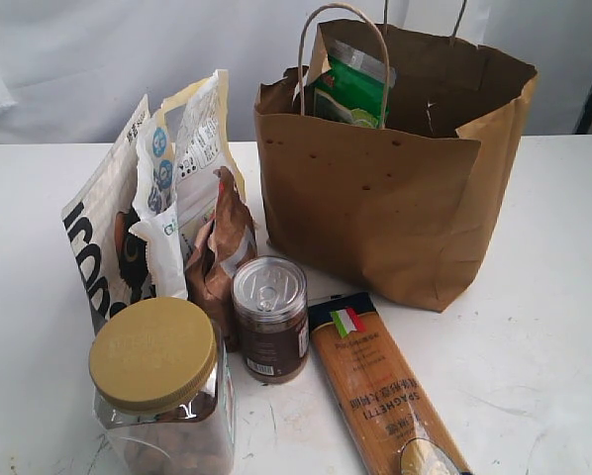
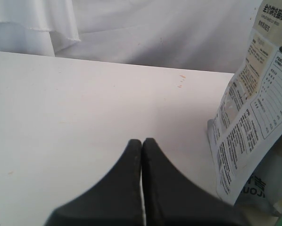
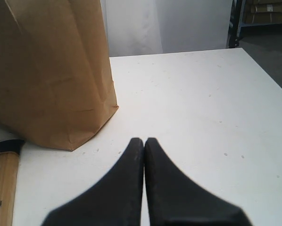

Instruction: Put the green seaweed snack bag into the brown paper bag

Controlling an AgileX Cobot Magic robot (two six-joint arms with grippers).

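1. While the green seaweed snack bag [image 1: 350, 91] stands inside the brown paper bag [image 1: 375, 208], its top showing above the rim beside a looped handle, you can judge the task as good as done
2. Your left gripper [image 2: 142, 141] has its jaws pressed together on nothing, well above bare table near a printed white pouch [image 2: 254, 117]
3. Your right gripper [image 3: 144, 140] is likewise closed and empty, near the paper bag's bottom corner
4. If you must reseat the snack bag, expect it to be light, thin, glossy and slippery, crumpling rather than resisting
5. Pinch the flat top edge that sticks up, not the middle
6. Treat the paper bag as soft-walled and creased; a push on its rim would probably fold or tip it
7. Note that the white tabletop [image 1: 534, 297] is flat, matt and scuffed, with the paper bag toward its far edge
8. Mind the near edge, where a jar [image 1: 162, 386], a can [image 1: 270, 319] and a spaghetti packet [image 1: 380, 386] crowd together; your widest room lies toward the right edge
9. Expect a white cloth backdrop [image 1: 128, 49] behind the far edge
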